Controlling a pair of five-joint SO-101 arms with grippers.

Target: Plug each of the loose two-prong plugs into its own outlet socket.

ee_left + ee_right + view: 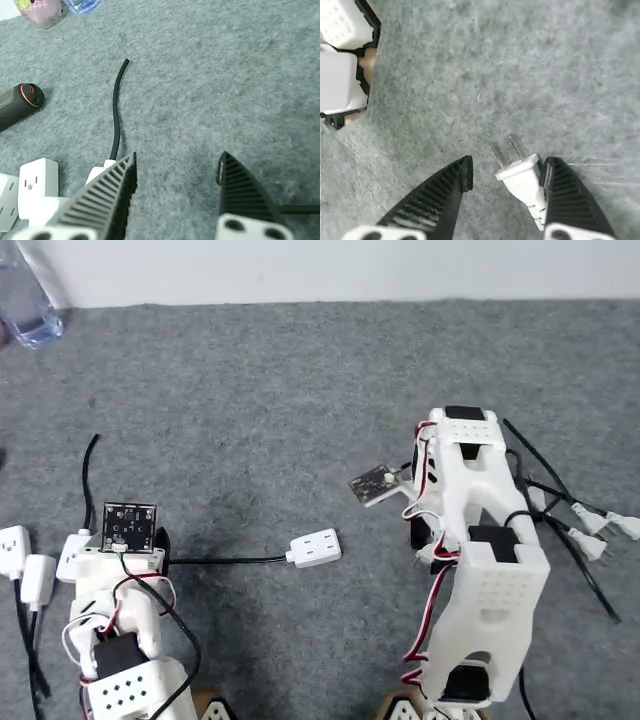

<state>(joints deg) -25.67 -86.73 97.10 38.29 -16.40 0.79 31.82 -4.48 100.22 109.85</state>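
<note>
Between the spread jaws of the right gripper [507,162] there's one white two-prong plug [520,177] lying flat on the grey table [545,75], hugging one jaw rather than sitting centred. Its long axis runs roughly along the jaws, prongs pointing away from the wrist, so I'd guess closing pinches it across the body. The left gripper [178,157] has its jaws spread too, holding nothing. The white outlet socket [315,548] lies between the two arms.

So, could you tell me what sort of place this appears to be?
Probably a robotics lab or hobby bench: a grey felt mat as the work surface, two white printed arms side by side, and outlet sockets and two-prong plugs lying loose.
</note>
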